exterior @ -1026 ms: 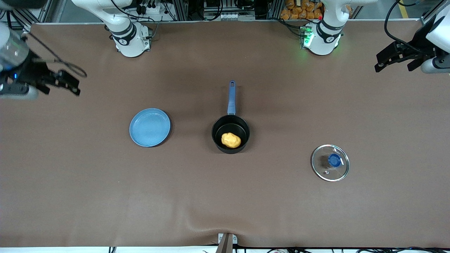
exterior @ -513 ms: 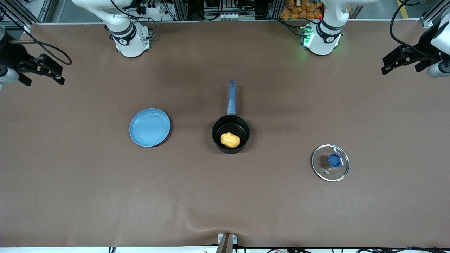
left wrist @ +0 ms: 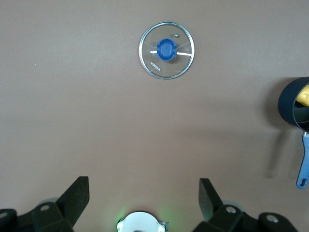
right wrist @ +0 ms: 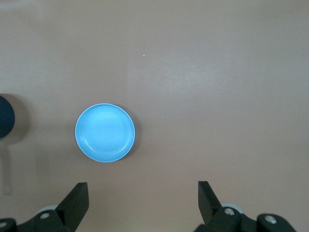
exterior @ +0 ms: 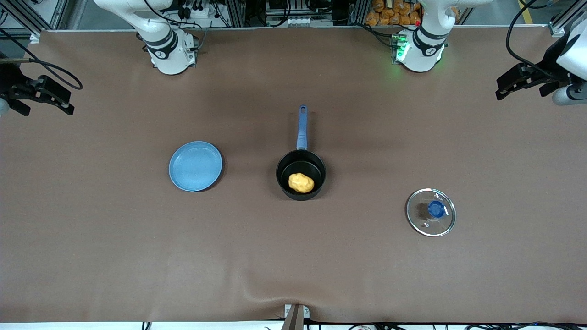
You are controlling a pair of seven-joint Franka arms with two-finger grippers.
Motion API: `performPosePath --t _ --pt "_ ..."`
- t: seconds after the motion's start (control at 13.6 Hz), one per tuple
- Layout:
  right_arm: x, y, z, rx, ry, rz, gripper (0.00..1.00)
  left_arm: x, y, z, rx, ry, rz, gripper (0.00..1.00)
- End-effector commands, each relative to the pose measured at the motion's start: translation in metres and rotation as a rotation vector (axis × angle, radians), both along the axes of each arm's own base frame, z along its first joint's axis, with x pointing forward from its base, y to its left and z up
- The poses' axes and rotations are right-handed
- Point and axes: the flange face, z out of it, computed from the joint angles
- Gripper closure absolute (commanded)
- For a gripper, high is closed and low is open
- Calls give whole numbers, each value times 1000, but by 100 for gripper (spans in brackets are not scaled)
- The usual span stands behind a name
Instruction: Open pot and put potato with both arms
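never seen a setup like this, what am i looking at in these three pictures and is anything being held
Two white robot arms are bolted along one edge of a brown table. One picture comes from a high camera facing them; the other two come from cameras on each arm's wrist, looking down past the black fingers.

On the table: a black pot with a blue handle, near the middle, with a yellow potato inside it. Its glass lid lies flat on the table toward the left arm's end, nearer the front camera than the pot. A blue plate sits toward the right arm's end.

Nothing is held. The left gripper and right gripper are both open and empty, each up over its own end of the table.
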Motion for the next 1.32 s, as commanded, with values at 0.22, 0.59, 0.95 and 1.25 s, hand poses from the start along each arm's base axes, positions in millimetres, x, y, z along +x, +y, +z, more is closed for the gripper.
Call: performPosePath --t 0.22,0.59,0.95,1.25 --pt "3 0 5 -11 6 12 0 0 3 6 16 -15 10 0" --pt "3 1 3 -11 11 12 0 1 4 15 14 -33 -2 0" --pt "3 -1 3 -9 13 9 0 0 -1 15 15 -33 -8 0" --pt "3 -1 3 -9 14 9 0 0 4 16 10 -35 -7 0"
